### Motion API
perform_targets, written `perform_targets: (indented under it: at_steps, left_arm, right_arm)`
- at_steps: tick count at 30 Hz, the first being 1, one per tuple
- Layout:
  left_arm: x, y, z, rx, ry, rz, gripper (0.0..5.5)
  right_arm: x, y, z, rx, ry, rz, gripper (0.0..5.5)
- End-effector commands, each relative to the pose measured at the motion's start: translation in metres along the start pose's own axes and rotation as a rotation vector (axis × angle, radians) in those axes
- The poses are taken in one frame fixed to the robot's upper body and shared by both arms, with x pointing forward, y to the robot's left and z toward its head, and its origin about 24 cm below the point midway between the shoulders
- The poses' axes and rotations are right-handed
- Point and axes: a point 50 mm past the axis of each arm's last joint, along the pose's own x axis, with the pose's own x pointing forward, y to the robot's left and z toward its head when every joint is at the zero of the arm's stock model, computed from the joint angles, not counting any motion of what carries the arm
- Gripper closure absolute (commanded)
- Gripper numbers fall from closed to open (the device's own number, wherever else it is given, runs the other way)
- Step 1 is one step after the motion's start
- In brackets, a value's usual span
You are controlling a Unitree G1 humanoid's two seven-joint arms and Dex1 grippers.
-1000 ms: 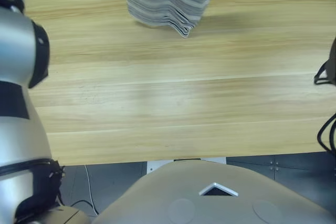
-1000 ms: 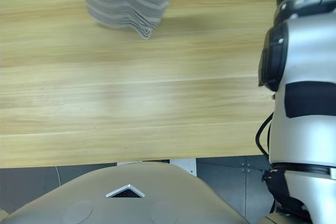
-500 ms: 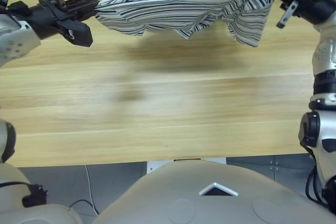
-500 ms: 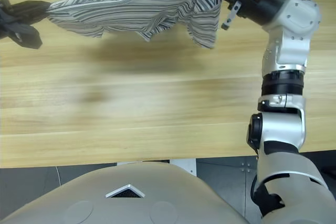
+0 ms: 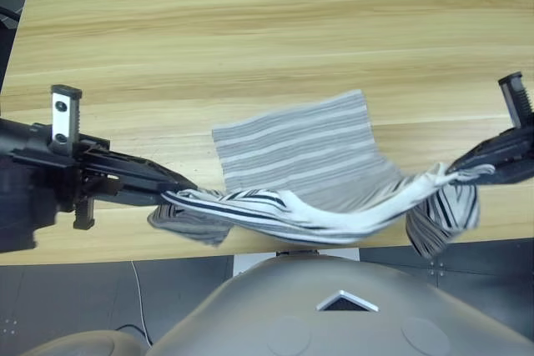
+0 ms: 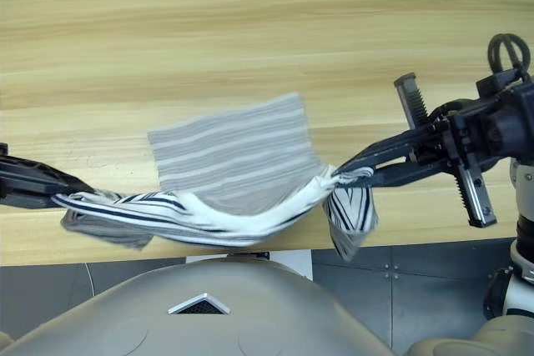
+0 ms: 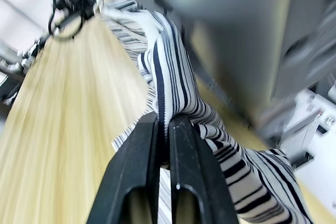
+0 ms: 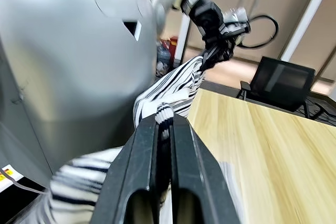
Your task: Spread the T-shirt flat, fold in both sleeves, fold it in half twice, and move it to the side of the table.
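Item count: one T-shirt (image 5: 300, 152), striped, at lower centre of the left eye view. One table (image 5: 250, 31), wooden, across the upper part of that frame. Two grippers: one left gripper (image 5: 179, 192) at lower left of the left eye view, and one right gripper (image 6: 342, 174) at centre right of the right eye view. Two fingers (image 7: 134, 182) per gripper, four in total. One looped black cable (image 6: 507, 47) at upper right of the right eye view. One dark flat object (image 8: 283, 82) at the right of the right wrist view, possibly an office chair.

Black left end effector (image 5: 185, 193), right end effector (image 6: 339, 172) (looped black cable (image 6: 509, 51)).
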Motion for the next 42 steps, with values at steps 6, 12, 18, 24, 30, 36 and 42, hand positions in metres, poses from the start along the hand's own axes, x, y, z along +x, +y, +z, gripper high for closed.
perform_targets:
  at_steps: [6,12,18,24,30,36,42]
  left_arm:
    - [0.014,0.065,-0.096,0.016,0.324,0.249,5.39]
    - [-0.042,0.199,-0.141,0.372,1.208,0.807,5.39]
    - [-0.092,0.262,-0.043,0.881,1.484,1.370,5.39]
    - [-0.099,0.267,-0.009,1.064,1.330,1.644,5.39]
    - [-0.065,0.233,-0.107,0.869,1.352,1.194,5.39]
    - [-0.028,0.102,-0.211,0.466,1.129,0.403,5.39]
    - [-0.014,0.045,-0.185,0.123,0.833,0.111,5.39]
  right_arm:
    - [0.001,-0.099,-0.074,-0.081,0.325,-0.432,5.40]
    - [-0.042,-0.219,-0.042,-0.359,0.699,-1.129,5.40]
    - [-0.052,-0.253,0.069,-0.967,0.829,-1.715,5.40]
    - [-0.042,-0.252,0.076,-1.169,0.719,-1.724,5.40]
    - [-0.043,-0.244,0.002,-0.770,0.601,-1.506,5.40]
    - [-0.044,-0.186,-0.099,-0.323,0.443,-1.000,5.40]
    - [-0.042,-0.116,-0.130,-0.075,0.346,-0.538,5.40]
